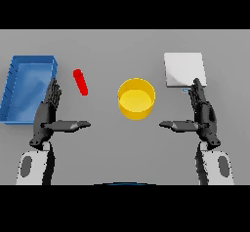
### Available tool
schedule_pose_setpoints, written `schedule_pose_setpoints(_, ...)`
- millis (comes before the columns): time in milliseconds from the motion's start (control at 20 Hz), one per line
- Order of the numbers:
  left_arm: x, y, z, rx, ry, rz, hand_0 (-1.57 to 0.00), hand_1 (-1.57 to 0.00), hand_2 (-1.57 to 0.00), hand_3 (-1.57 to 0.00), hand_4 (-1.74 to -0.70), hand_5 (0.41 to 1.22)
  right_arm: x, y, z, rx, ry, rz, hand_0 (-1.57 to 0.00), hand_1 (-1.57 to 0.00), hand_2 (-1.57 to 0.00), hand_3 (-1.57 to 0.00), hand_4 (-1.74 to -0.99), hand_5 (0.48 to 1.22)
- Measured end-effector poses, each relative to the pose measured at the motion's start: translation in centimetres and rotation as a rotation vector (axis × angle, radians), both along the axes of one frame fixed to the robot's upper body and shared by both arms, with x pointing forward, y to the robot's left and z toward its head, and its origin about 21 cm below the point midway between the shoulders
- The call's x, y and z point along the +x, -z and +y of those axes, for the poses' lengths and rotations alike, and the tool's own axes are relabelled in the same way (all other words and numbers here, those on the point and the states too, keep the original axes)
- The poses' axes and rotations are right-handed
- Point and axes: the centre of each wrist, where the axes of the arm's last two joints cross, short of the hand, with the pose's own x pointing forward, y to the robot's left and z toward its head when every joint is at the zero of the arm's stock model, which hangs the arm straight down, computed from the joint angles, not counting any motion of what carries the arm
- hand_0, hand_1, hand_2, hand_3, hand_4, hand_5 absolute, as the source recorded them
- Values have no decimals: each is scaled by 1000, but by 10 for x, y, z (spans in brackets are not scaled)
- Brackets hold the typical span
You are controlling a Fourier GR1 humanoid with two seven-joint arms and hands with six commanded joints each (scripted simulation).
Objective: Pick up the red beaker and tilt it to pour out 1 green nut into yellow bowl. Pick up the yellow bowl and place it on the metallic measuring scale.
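Head view, the only one. Desk is flat, matte grey, no texture or marks.

Red beaker reads as a short rod w/ rounded ends, plain glossy red. It sits tilted, top end toward the far left, lower end toward the bowl. Can't tell if it lies on its side or stands; no opening visible, and no green nut can be made out in or near it.

Yellow bowl is round w/ upright walls, smooth bright yellow, approx mid-desk. Inside looks paler than the rim; contents, if any, can't be made out. It's between the two hands, well apart from both, and right of the beaker w/ a clear gap.

Scale is a pale grey-white square slab, smooth top, far right. A small bluish strip shows at its near edge, partly covered by the right hand's fingertips.

Blue tray sits far left: rectangular, raised walls, lighter blue floor. Its near right side is overlapped by the left hand's fingers.

Left hand: dark, fingers straight and pointing away from the body, thumb stuck out toward the centre. Holds nothing. Beaker is just beyond and to the right of its fingertips, not touching.

Right hand: mirror pose, fingers straight, thumb out toward the centre, holds nothing. White/grey forearms are cut off at the lower edge.
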Motion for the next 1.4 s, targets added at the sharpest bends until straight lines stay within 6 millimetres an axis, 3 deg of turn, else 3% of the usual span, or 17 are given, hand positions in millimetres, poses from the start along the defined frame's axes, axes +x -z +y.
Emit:
schedule_pose_setpoints(300,2,0,12,2,-7,-6,1,1,1,1,-1151,599,-6,1,-6,-1,4,-5,1,1,1,1,-1167,599)
schedule_pose_setpoints(400,-11,-6,18,109,48,-30,1,1,1,1,-1158,599,-22,1,-5,-242,-8,-117,1,1,1,1,-1162,594)
schedule_pose_setpoints(500,-16,-13,15,134,63,-21,1,1,1,1,-1163,599,-30,-5,-1,-326,-4,-136,1,1,1,1,-1159,590)
schedule_pose_setpoints(800,-14,-13,13,196,88,14,1,1,1,1,-1163,604,-33,-6,2,-311,-11,-103,1,1,1,1,-1212,607)
schedule_pose_setpoints(1300,45,13,-10,253,116,33,1,1,1,1,-1255,660,-35,-8,-3,-279,-36,-136,1,1,1,1,-1281,635)
schedule_pose_setpoints(1400,54,14,-4,256,106,17,1,1,1,1,-1267,673,-34,-11,-4,-291,-32,-153,1,1,1,1,-1274,635)
